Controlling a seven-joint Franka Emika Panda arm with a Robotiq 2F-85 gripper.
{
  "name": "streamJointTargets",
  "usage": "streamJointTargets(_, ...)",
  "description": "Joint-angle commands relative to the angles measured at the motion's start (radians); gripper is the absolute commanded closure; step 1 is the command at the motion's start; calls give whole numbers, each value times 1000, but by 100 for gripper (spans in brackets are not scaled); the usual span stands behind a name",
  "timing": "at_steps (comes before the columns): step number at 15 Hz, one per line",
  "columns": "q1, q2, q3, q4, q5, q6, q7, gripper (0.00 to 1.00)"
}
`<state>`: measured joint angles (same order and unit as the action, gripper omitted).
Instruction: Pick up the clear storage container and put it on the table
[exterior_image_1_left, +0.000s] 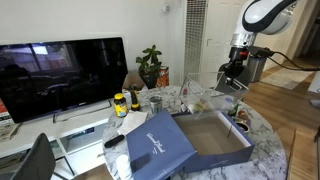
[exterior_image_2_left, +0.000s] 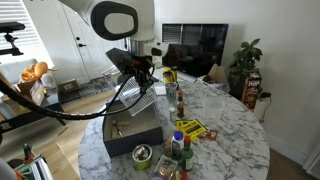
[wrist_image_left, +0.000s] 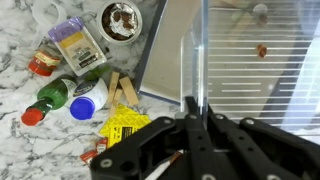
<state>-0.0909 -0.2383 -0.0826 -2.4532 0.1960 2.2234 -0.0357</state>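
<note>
The clear storage container (exterior_image_1_left: 203, 96) is a see-through bin with thin walls. It hangs tilted in the air over the round marble table (exterior_image_1_left: 264, 138). In an exterior view it (exterior_image_2_left: 141, 100) is just above the open navy blue box (exterior_image_2_left: 130, 140). My gripper (wrist_image_left: 195, 106) is shut on one thin wall of the container (wrist_image_left: 250, 60), with the wall pinched between the fingers. The gripper also shows in both exterior views (exterior_image_1_left: 231, 80) (exterior_image_2_left: 145, 76) at the container's upper edge. The container's ribbed floor shows through in the wrist view.
The blue box (exterior_image_1_left: 226, 160) and its flat lid (exterior_image_1_left: 150, 143) take up the table's near part. A green bottle (wrist_image_left: 55, 95), a white bottle (wrist_image_left: 88, 100), a yellow packet (wrist_image_left: 125, 125) and a jar (wrist_image_left: 120, 20) stand beside the box. A TV (exterior_image_1_left: 60, 75) and a plant (exterior_image_1_left: 151, 65) are behind.
</note>
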Motion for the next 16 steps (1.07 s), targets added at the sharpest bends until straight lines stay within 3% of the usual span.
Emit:
streamJointTargets(1, 7, -9, -7, -4, -6, -5, 2, 99)
streamJointTargets(2, 6, -1, -18, 30, 76, -10, 72, 99)
streamJointTargets(7, -75, 0, -108, 170, 85, -114, 150, 99)
streamJointTargets(12, -166, 49, -196, 254, 86, -70, 233, 99)
streamJointTargets(15, -186, 64, -202, 259, 106, -20, 338, 99)
streamJointTargets(16, -188, 58, -207, 252, 62, -55, 268, 95)
